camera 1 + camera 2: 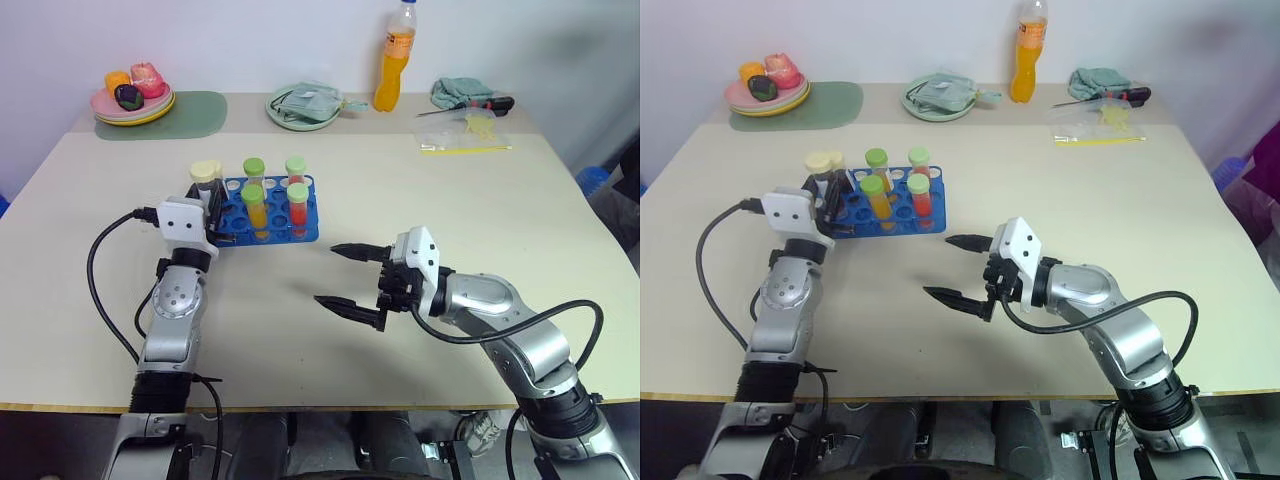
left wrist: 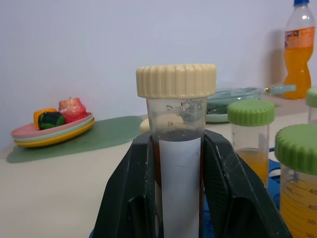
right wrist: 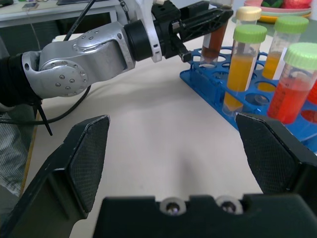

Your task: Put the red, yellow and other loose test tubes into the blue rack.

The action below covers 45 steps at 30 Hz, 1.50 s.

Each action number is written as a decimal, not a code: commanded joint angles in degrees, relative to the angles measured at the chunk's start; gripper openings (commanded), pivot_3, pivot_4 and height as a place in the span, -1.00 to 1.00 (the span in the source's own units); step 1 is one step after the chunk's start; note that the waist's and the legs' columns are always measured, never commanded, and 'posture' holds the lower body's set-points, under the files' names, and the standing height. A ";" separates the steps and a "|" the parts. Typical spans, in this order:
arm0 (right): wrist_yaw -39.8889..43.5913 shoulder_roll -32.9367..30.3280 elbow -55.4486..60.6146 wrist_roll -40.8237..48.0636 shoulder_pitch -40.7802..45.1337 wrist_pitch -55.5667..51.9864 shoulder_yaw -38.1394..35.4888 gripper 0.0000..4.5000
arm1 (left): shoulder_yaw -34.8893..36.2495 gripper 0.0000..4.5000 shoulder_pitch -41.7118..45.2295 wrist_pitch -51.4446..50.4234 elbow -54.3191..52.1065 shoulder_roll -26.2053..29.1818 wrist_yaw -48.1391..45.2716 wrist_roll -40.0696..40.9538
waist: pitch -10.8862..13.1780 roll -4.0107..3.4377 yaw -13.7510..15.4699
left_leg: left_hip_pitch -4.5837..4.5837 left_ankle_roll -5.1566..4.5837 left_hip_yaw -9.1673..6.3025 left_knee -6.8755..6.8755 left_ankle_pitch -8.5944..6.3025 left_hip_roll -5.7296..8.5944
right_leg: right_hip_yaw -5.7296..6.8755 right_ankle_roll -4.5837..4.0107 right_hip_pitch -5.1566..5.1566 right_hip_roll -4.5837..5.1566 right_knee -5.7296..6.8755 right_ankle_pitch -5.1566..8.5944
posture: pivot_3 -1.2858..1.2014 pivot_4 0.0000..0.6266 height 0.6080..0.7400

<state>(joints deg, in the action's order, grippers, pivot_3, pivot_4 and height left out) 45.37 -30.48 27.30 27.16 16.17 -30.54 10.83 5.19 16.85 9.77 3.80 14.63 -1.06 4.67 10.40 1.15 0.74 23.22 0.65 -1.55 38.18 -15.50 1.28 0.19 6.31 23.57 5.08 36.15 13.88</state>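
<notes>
The blue rack (image 1: 268,222) stands on the table left of centre. Several green-capped test tubes stand in it, one with yellow-orange liquid (image 1: 254,207) and one with red liquid (image 1: 298,212). My left gripper (image 1: 212,198) is shut on an upright cream-capped test tube (image 2: 178,163) with dark brown liquid, held at the rack's left end. Whether its bottom sits in a hole I cannot tell. A second cream cap (image 3: 247,13) shows just beyond it. My right gripper (image 1: 328,275) hangs open and empty over the table, right of the rack.
Along the far edge are stacked plates with toy fruit (image 1: 132,100) on a green mat (image 1: 195,115), a green plate with a cloth (image 1: 305,105), an orange soda bottle (image 1: 396,60), a teal cloth (image 1: 458,92), a screwdriver (image 1: 480,105) and a plastic bag (image 1: 465,135).
</notes>
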 commanded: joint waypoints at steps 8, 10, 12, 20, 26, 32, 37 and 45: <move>0.61 -0.44 1.38 -0.62 -0.12 2.15 -0.68 1.00 | 1.68 -0.64 -0.68 -2.17 -2.58 -3.06 -0.85 1.81 | 0.00 0.00 0.00 | -0.04 0.00 -0.01 0.00 0.00 0.00 | 0.00 0.01 -0.04 -0.02 0.00 0.00 | 0.03 -0.52 1.00; 0.87 -0.47 1.21 -0.78 -0.12 2.39 -0.55 1.00 | 1.60 -0.64 -1.02 -2.86 -3.30 -3.66 -1.15 2.02 | 0.00 0.00 0.04 | -0.04 0.00 -0.01 0.00 0.00 -0.01 | 0.00 0.01 -0.04 -0.02 0.00 0.00 | 0.03 -0.52 1.00; 1.04 -0.37 1.14 -0.96 -0.09 2.41 -0.55 1.00 | 1.47 -0.64 -1.37 -3.27 -3.85 -4.09 -1.58 2.04 | 0.00 0.00 0.00 | -0.04 0.00 -0.02 0.00 0.00 0.00 | 0.00 0.01 -0.06 -0.02 0.00 0.00 | 0.03 -0.52 1.00; 1.52 -0.11 1.10 -1.34 -0.07 2.34 -0.54 1.00 | 1.18 -0.64 -2.24 -3.57 -4.20 -4.65 -1.60 0.59 | -0.01 -0.01 0.01 | -0.06 0.00 -0.02 0.01 0.00 0.00 | 0.00 0.01 -0.08 -0.03 -0.01 0.00 | 0.03 -0.52 1.00; 1.35 0.04 1.47 -1.44 -0.41 2.00 -0.43 1.00 | 2.75 -0.64 -2.06 -2.64 -2.79 -3.84 -0.40 -1.14 | -0.01 -0.01 -0.02 | -0.08 0.00 -0.02 0.00 0.00 0.00 | 0.00 0.01 -0.09 -0.04 -0.01 0.00 | 0.03 -0.52 1.00; 1.29 0.05 1.63 -1.38 -0.49 1.86 -0.39 1.00 | 3.23 -0.64 -1.56 -2.09 -1.72 -3.64 -0.26 -1.42 | -0.01 -0.02 -0.07 | -0.10 0.00 -0.02 0.00 0.00 -0.01 | 0.00 0.01 -0.09 -0.07 0.00 0.00 | 0.03 -0.52 1.00; 1.31 0.02 1.70 -1.36 -0.55 1.93 -0.44 1.00 | 3.04 -0.64 -1.44 -2.08 -1.15 -3.99 -0.63 -1.10 | -0.01 -0.02 -0.05 | -0.12 0.00 -0.02 0.00 0.00 -0.02 | 0.00 0.01 -0.11 -0.07 0.00 0.00 | 0.03 -0.52 1.00; 1.32 0.09 1.67 -1.35 -0.53 1.95 -0.38 1.00 | 2.86 -0.64 -1.37 -1.66 -0.36 -4.04 -0.06 -1.87 | -0.02 -0.03 -0.05 | -0.14 0.00 -0.02 0.00 0.00 -0.03 | 0.00 0.01 -0.13 -0.07 0.00 0.00 | 0.03 -0.52 1.00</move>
<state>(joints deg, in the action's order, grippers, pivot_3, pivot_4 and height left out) 46.61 -30.50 27.26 25.50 15.78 -29.43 10.88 7.57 15.92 8.36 2.28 10.56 -1.70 3.52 10.38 1.12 0.69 23.08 0.65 -1.57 38.18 -15.50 1.25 0.20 6.32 23.44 5.01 36.15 13.87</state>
